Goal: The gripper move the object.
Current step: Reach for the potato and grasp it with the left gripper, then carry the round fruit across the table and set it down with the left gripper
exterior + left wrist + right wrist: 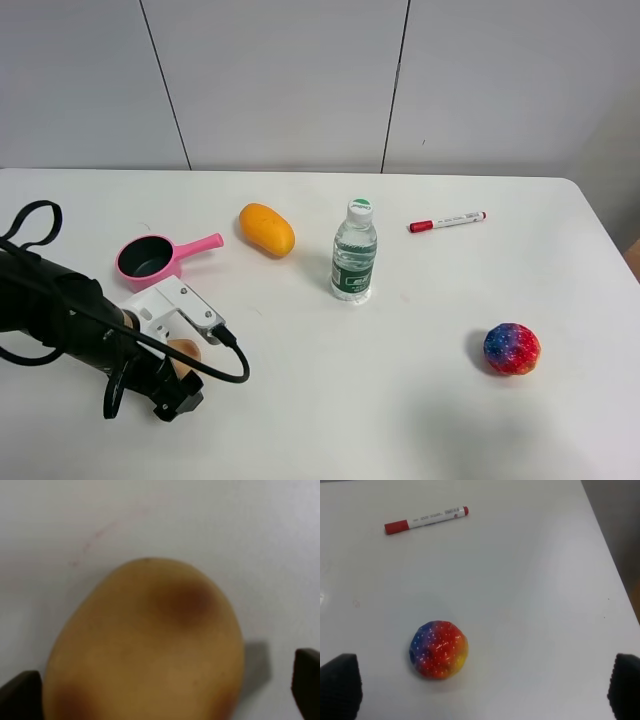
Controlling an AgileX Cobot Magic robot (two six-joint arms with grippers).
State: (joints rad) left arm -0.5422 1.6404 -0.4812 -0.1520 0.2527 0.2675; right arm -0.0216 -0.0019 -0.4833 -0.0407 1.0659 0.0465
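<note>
1. The potato (pixel 145 645) is most likely hard and firm, and a bit heavy for its size. I think a squeeze would not squash or break it.
2. Its skin looks smooth and its shape is round, so it could slip or roll away if it is pinched near an end.
3. The best place to hold it seems to be across its fat middle, with one side of the tool on each long side.
4. It is egg-shaped and tan-yellow, with a dark brown spot near one end and a fainter brown patch by the other end.
5. It lies on the desk (pixel 400 400) near the left edge, not far from the front left corner, just in front of the pink pan (pixel 150 258). In the high view the arm hides most of it.
6. The left tool (pixel 162 695) is down around the potato and open, not gripping yet. One finger (pixel 20 697) is very close to the potato. I cannot tell if it touches. The other finger (pixel 307 685) stands apart, with bare desk and shadow in between.
7. The right tool (pixel 482 685) is open too and holds nothing. It hangs near the ball (pixel 439 649) by the right edge, and the pen (pixel 425 519) lies farther back.
8. The left tool looks ready to close — a slow, even squeeze seems safest.
</note>
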